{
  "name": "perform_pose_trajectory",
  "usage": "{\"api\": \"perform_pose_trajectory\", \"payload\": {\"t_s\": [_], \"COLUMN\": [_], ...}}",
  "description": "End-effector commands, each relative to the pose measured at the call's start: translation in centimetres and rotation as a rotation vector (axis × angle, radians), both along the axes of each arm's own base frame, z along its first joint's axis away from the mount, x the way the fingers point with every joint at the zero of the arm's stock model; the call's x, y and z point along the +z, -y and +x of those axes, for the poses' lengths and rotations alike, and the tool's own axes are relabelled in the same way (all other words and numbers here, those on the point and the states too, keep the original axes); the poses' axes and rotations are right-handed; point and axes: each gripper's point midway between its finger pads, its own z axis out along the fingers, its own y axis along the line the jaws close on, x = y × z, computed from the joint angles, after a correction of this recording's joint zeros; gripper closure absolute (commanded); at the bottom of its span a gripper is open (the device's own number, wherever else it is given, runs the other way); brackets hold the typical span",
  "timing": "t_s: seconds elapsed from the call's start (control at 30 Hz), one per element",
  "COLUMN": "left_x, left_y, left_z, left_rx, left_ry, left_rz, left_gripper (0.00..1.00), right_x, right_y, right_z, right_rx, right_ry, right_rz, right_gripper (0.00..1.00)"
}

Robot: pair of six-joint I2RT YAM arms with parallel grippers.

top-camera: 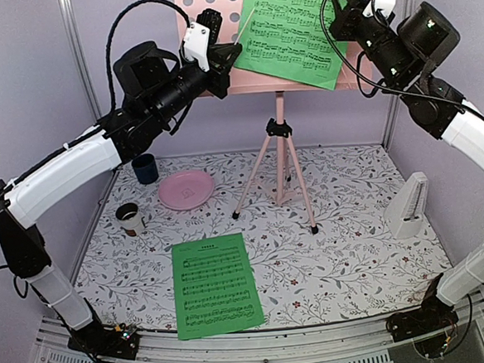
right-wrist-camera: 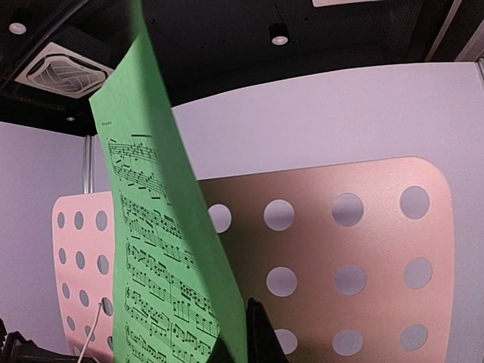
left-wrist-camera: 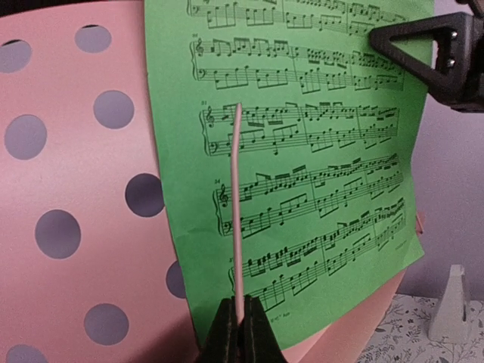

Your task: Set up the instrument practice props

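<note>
Left gripper (left-wrist-camera: pixel 242 333) is clenched below the tip of a thin pink retaining wire (left-wrist-camera: pixel 237 197) that belongs to the pink tripod music stand (top-camera: pixel 279 112). The wire crosses the left part of a green sheet-music page (top-camera: pixel 294 28). Whether it presses on the paper or stands off it cannot be told. Right gripper (top-camera: pixel 338 13) is pinched shut on that page's upper right edge. The page sits skewed against the perforated pink desk (left-wrist-camera: pixel 76 174), its lower right corner hanging past the desk edge. Risks, as judged:

1. If the right jaws let go before the wire bears on the paper, the tilted page likely slides off the low side.
2. Pulling the wire too far outward may bend it or tip the light tripod, since only the legs steady it.
3. The two arms pulling against each other could crease or tear the page.

A second green music page (top-camera: pixel 216 287) lies flat on the floral-print table (top-camera: pixel 339 258) near the front. The small white pyramid metronome (top-camera: pixel 412 207) stands well apart at right, clear of a tipping stand only if it falls leftward.
</note>
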Motion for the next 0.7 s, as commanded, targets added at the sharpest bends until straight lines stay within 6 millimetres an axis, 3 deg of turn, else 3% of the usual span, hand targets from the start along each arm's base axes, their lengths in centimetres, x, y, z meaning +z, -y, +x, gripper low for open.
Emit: {"api": "perform_pose_trajectory", "payload": {"t_s": [0.0,0.3,0.67], "left_x": [3.0,3.4,3.8], "left_y": [-0.4,-0.3,-0.3], "left_z": [-1.1,-1.8,-2.1], "left_rx": [-0.038,-0.061,-0.073], "left_ry": [0.084,0.118,0.128], "left_rz": [-0.057,-0.051,-0.049], "left_gripper": [1.0,1.0,1.0], "right_x": [1.5,2.1,1.2], "right_y": [-1.9,-5.4,-8.9], "right_z": [0.0,1.4,2.8], "right_rx": [0.074,0.143,0.242], "right_ry": [0.067,0.114,0.126], "right_rz": [-0.026,-0.072,-0.122], "right_gripper": [1.0,1.0,1.0]}}
